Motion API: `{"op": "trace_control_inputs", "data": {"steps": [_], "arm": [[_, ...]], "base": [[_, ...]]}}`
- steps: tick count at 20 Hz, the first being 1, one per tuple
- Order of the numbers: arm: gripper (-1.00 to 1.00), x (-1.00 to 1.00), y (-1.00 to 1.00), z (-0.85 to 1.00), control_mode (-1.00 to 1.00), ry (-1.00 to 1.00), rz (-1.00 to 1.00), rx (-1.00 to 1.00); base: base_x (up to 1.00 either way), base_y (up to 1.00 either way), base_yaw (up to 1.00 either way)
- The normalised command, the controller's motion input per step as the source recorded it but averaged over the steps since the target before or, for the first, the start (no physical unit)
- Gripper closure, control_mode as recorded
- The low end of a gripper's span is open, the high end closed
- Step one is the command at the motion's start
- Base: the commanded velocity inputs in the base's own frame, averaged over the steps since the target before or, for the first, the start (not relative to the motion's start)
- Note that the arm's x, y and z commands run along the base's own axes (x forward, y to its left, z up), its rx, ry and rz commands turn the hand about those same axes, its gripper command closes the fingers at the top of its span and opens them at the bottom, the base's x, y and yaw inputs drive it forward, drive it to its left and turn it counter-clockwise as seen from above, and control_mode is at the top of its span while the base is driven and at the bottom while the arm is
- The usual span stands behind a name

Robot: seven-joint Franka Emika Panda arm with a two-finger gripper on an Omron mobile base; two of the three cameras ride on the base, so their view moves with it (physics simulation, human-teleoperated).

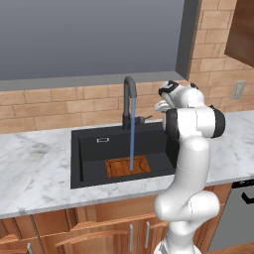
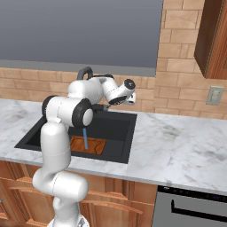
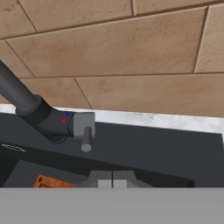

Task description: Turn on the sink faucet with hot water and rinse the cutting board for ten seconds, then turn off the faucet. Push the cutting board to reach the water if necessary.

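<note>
Because the water (image 1: 132, 134) is running, the left base view reads as the rinse itself: a thin blue stream drops from the spout of the faucet (image 1: 129, 99) straight onto the cutting board (image 1: 128, 166), which lies flat on the floor of the sink (image 1: 89, 149), toward its front edge. The board sits where the stream lands, so I judge no push is needed. The arm rises from the lower right, its wrist bent over beside the faucet's base, the hand above the rear right corner of the basin.

In the right base view, the arm's shoulder covers most of the faucet, but the stream (image 2: 85, 139) still shows meeting the board (image 2: 91, 144) in the basin (image 2: 124, 133). The marble worktop (image 2: 177, 142) stretches to the right.

In the hand view, the camera looks at the faucet's base, where the small grey lever handle (image 3: 85, 129) juts out with its stub hanging down. The tool (image 3: 112, 180) is fully shut with its tips pressed together, holding nothing, and sits just below the handle without touching it. I take that as a waiting pose, kept near so the closed tips can nudge the lever off when rinsing ends. An orange-brown corner of the board (image 3: 52, 182) peeks in at the lower left.
</note>
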Motion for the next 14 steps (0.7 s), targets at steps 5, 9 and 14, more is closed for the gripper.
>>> {"op": "trace_control_inputs", "data": {"steps": [5,9,14], "arm": [[1.0,0.0,0.0,0.0,-1.0,0.0,0.0,0.0],[1.0,0.0,0.0,0.0,-1.0,0.0,0.0,0.0],[1.0,0.0,0.0,0.0,-1.0,0.0,0.0,0.0]], "base": [[0.0,0.0,0.0],[0.0,0.0,0.0],[0.0,0.0,0.0]]}}
